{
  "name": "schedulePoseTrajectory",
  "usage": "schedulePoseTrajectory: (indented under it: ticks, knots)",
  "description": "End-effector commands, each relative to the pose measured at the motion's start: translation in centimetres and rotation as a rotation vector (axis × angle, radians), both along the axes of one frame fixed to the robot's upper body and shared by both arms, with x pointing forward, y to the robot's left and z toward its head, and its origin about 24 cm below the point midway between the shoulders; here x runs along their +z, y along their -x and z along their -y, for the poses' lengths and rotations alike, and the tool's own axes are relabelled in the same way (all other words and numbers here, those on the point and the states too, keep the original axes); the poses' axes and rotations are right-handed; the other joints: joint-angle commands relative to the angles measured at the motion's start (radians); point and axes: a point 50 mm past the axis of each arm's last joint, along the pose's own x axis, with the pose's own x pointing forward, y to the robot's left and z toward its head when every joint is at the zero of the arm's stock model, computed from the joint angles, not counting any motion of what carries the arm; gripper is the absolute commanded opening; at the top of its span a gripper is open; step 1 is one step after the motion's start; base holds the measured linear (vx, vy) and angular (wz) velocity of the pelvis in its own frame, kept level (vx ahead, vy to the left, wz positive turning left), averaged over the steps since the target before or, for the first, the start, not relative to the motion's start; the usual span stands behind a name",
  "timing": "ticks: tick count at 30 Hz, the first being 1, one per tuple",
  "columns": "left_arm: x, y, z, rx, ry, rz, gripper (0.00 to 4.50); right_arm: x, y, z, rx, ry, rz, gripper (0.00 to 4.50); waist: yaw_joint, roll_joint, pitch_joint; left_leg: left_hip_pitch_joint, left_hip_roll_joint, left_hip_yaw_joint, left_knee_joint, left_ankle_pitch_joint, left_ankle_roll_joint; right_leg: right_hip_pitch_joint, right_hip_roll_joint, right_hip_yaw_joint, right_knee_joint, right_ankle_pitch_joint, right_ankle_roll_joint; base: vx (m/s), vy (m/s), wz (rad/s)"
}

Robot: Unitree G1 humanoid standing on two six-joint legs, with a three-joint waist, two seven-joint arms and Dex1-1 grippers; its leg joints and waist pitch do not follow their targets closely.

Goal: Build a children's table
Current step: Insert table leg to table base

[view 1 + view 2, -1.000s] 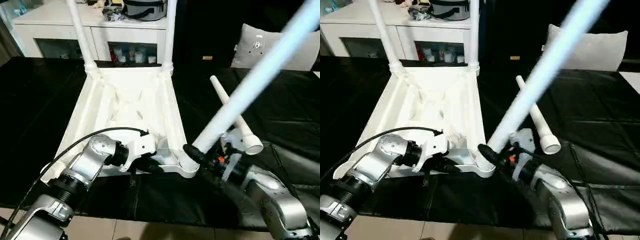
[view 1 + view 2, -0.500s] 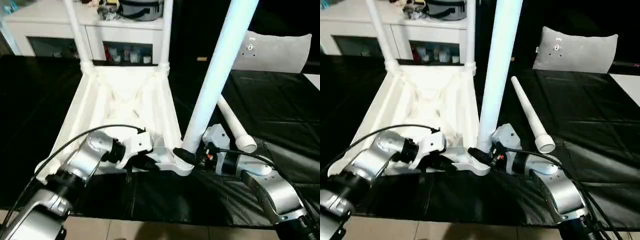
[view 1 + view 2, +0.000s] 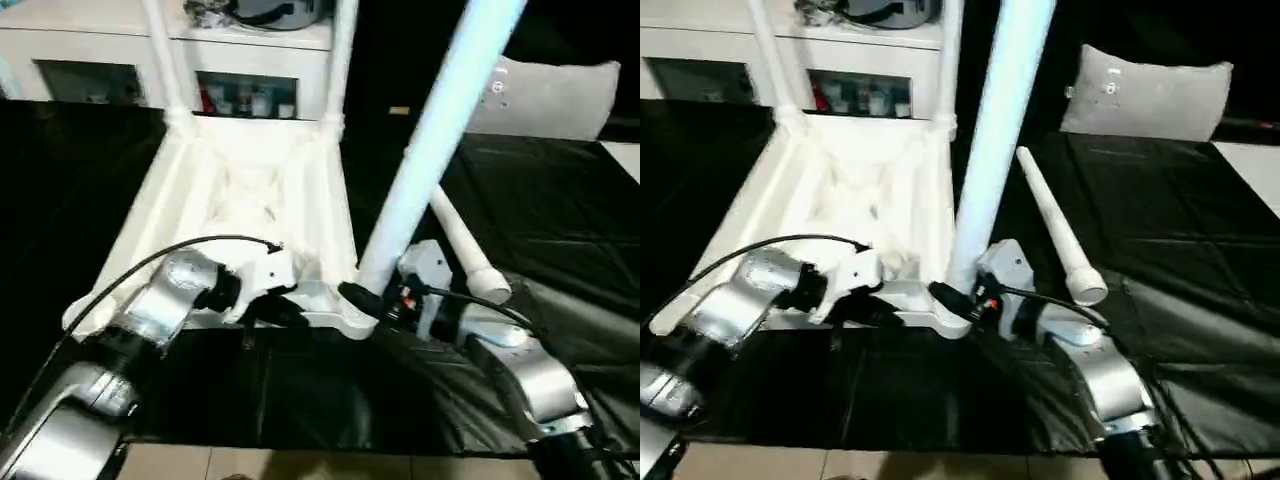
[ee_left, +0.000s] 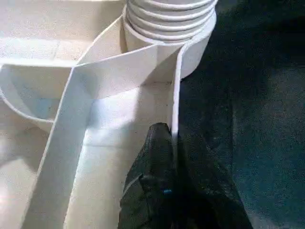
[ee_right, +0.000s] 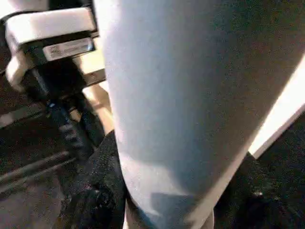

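The children's table top lies upside down on the black cover, its ribbed underside up. Two white legs stand in its far corner sockets. My right gripper is shut on the base of a third leg, which rises steeply from the near right corner socket and leans a little to the right. My left gripper is shut on the top's near rim, just left of that socket. A fourth leg lies loose on the cover to the right.
A white cabinet with glass doors stands behind the table. A grey-white pillow rests at the back right. The black cover stretches to the right, and its front edge runs close below my arms.
The held leg has swung from a strong rightward lean to nearly upright over the near right socket, my right forearm turning with it. My left gripper keeps its hold on the rim.
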Motion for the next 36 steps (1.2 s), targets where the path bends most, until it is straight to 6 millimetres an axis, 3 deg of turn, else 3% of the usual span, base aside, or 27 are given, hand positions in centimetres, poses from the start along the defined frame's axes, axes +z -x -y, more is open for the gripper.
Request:
schedulePoseTrajectory:
  ticks: [1,3,6,7,9,10,12,15,17,21,27,29,33,34,36]
  knots:
    - [2.7,-0.1,-0.8,0.15,0.089,0.098,0.0,-6.1,1.5,2.0,-0.134,0.16,-0.277,1.9,0.003,0.014,-0.035,0.015,0.074,-0.035,-0.089,-0.328,-0.033,0.005,-0.096,0.054,-0.083,-0.201,-0.206,0.0,0.0,0.0]
    - [2.6,1.5,-0.3,0.175,0.111,0.074,0.0,-6.0,1.0,2.1,-0.189,0.147,-0.275,1.9,-0.009,0.015,-0.036,0.0,0.076,-0.038,-0.091,-0.264,-0.023,0.017,-0.095,0.05,-0.072,-0.107,-0.222,0.0,0.0,0.0]
    - [2.3,3.7,1.4,0.195,0.156,0.042,0.0,-5.9,0.3,2.3,-0.247,0.133,-0.273,1.9,-0.026,0.011,-0.042,0.003,0.071,-0.029,-0.076,-0.19,0.012,0.021,-0.09,0.052,-0.067,0.009,-0.255,0.0,0.0,0.0]
    - [2.3,4.3,2.1,0.193,0.167,0.035,0.0,-5.9,0.2,2.3,-0.259,0.127,-0.276,1.9,-0.026,0.005,-0.041,0.004,0.066,-0.023,-0.071,-0.174,0.03,0.018,-0.086,0.052,-0.072,0.015,-0.256,0.0,0.0,0.0]
    - [2.3,5.3,3.3,0.181,0.185,0.032,0.0,-5.9,0.0,2.3,-0.257,0.119,-0.282,1.9,-0.022,0.008,-0.037,0.003,0.064,-0.024,-0.07,-0.18,0.039,0.017,-0.087,0.052,-0.077,-0.036,-0.251,0.0,0.0,0.0]
    - [2.5,5.6,4.0,0.19,0.205,0.033,0.0,-5.8,0.0,2.1,-0.234,0.116,-0.284,1.9,-0.021,-0.001,-0.036,0.005,0.067,-0.022,-0.072,-0.197,0.036,0.015,-0.084,0.052,-0.081,-0.084,-0.242,0.0,0.0,0.0]
    - [2.6,5.5,4.4,0.211,0.214,0.038,0.0,-5.7,0.1,1.9,-0.211,0.11,-0.289,1.9,-0.016,0.005,-0.033,0.007,0.067,-0.024,-0.075,-0.221,0.023,0.012,-0.083,0.052,-0.085,-0.152,-0.223,0.0,0.0,0.0]
    - [2.4,4.8,4.1,0.238,0.171,0.067,0.0,-5.9,0.7,1.5,-0.152,0.115,-0.306,1.9,-0.015,0.002,-0.034,0.009,0.066,-0.025,-0.075,-0.241,0.011,0.009,-0.081,0.054,-0.088,-0.19,-0.196,0.0,0.0,0.0]
    - [2.3,4.5,3.9,0.262,0.153,0.076,0.0,-6.1,1.1,1.4,-0.12,0.123,-0.326,1.9,-0.011,0.005,-0.037,0.011,0.066,-0.026,-0.075,-0.24,0.007,0.009,-0.08,0.054,-0.087,-0.179,-0.187,0.0,0.0,0.0]
    - [2.2,4.5,3.7,0.252,0.125,0.097,0.0,-6.6,1.4,1.4,-0.104,0.141,-0.345,1.9,-0.002,0.006,-0.043,0.01,0.063,-0.023,-0.068,-0.18,0.019,0.013,-0.079,0.053,-0.078,-0.064,-0.193,0.0,0.0,0.0]
    - [2.2,4.2,3.5,0.25,0.129,0.098,0.0,-6.5,0.7,1.3,-0.123,0.147,-0.334,1.9,-0.002,0.004,-0.046,0.011,0.062,-0.024,-0.067,-0.185,0.015,0.016,-0.078,0.051,-0.075,-0.049,-0.205,0.0,0.0,0.0]
    - [2.5,3.7,3.5,0.241,0.162,0.111,0.0,-6.3,0.3,1.3,-0.122,0.148,-0.324,1.9,-0.003,0.006,-0.041,0.014,0.061,-0.023,-0.07,-0.228,0.006,0.011,-0.078,0.051,-0.082,-0.113,-0.202,0.0,0.0,0.0]
    - [2.2,3.8,3.4,0.179,0.176,0.077,0.0,-6.1,-0.2,1.1,-0.122,0.127,-0.318,1.9,-0.003,0.004,-0.035,0.019,0.062,-0.029,-0.075,-0.323,-0.022,0.005,-0.086,0.054,-0.098,-0.324,-0.166,0.0,0.0,0.0]
    - [2.1,3.8,3.4,0.177,0.173,0.071,0.0,-6.1,-0.2,1.1,-0.121,0.12,-0.322,2.25,-0.002,0.004,-0.036,0.021,0.062,-0.031,-0.075,-0.331,-0.028,0.004,-0.087,0.055,-0.1,-0.355,-0.153,0.0,0.0,0.0]
    - [1.9,3.7,3.2,0.18,0.163,0.071,0.0,-6.0,-0.3,1.1,-0.125,0.112,-0.324,2.46,-0.002,0.004,-0.04,0.018,0.064,-0.031,-0.077,-0.303,-0.027,0.006,-0.084,0.055,-0.095,-0.298,-0.157,0.0,0.0,0.0]
